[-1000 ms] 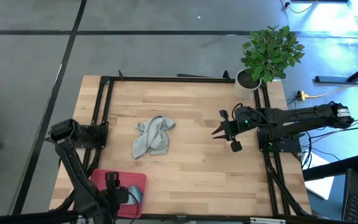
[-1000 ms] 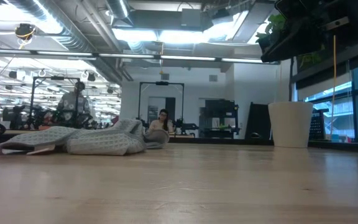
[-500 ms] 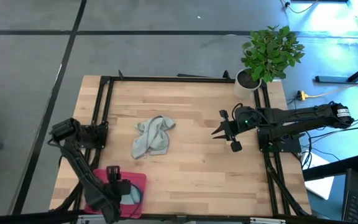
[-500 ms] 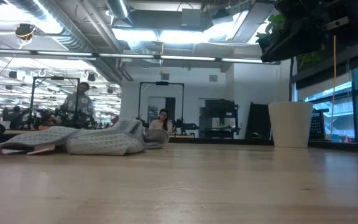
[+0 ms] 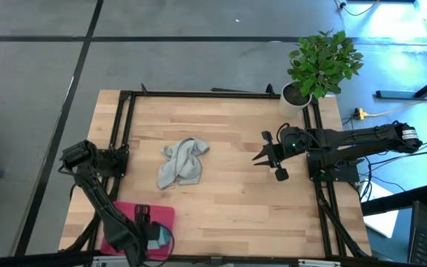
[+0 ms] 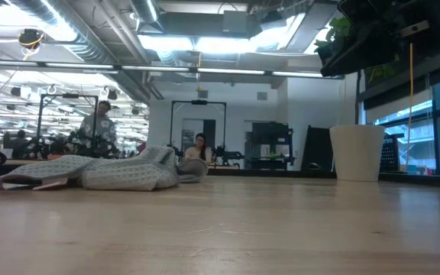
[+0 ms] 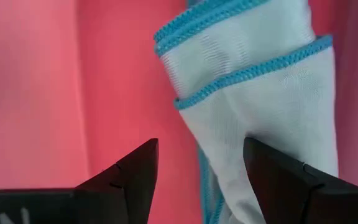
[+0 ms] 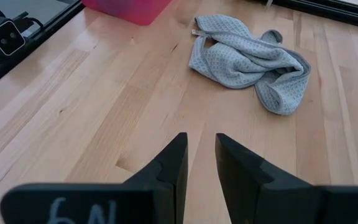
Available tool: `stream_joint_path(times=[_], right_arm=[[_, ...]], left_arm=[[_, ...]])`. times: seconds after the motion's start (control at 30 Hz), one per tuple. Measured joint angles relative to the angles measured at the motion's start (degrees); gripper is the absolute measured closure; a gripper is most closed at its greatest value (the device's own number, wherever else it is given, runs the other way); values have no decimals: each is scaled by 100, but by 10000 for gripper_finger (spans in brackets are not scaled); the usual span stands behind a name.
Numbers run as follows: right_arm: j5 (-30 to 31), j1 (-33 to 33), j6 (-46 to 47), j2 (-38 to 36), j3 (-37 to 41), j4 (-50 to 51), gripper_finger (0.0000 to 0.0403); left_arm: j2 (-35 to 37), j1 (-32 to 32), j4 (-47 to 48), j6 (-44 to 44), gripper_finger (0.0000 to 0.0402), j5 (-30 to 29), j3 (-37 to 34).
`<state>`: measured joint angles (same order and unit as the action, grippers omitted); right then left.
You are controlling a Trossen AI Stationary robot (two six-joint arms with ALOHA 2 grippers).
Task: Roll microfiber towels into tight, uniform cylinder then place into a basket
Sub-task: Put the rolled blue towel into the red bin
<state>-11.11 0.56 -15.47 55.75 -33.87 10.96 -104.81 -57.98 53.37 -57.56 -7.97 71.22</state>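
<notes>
A: Surface first. Pale wooden table inside a black frame, grey floor around it. Beyond the far edge, in the low view, an open workshop with two people well behind the table.

B: Task items?

A: Grey towel lies crumpled and unrolled left of the table's middle, flat on the wood, nothing touching it. Red basket sits at the near left corner. Pale blue-edged towel lies inside it, folded over on itself against the red floor.

B: Left gripper?

A: Left gripper is low over the basket, pointing down into it. In the left wrist view its two dark fingers stand apart with a clear gap. One finger is over bare red plastic, the other over the towel's edge. The fingers do not close on the cloth; whether the far finger touches it, cannot tell.

B: Right gripper?

A: Right gripper hangs above bare wood right of centre, well apart from the grey towel. Fingers nearly together, a narrow slit between them, nothing in it.

B: Anything else?

A: White plant pot with a leafy plant at the far right corner.
</notes>
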Motion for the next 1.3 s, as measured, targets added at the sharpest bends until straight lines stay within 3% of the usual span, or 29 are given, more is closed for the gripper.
stream_joint_path(times=[0.2, 0.4, 0.7, 1.3], right_arm=[[0, -1, -1, 0, 0, 2, 319], [0, -1, -1, 0, 0, 0, 319], [0, 0, 0, 0, 0, 1, 319], [0, -2, 1, 0, 0, 0, 319]], left_arm=[[0, 0, -312, 285, 180, 91, 0], [76, -2, -31, 250, 180, 103, 0], [457, -2, 482, 265, 180, -750, -5], [85, 299, -402, 826, 180, -752, -363]])
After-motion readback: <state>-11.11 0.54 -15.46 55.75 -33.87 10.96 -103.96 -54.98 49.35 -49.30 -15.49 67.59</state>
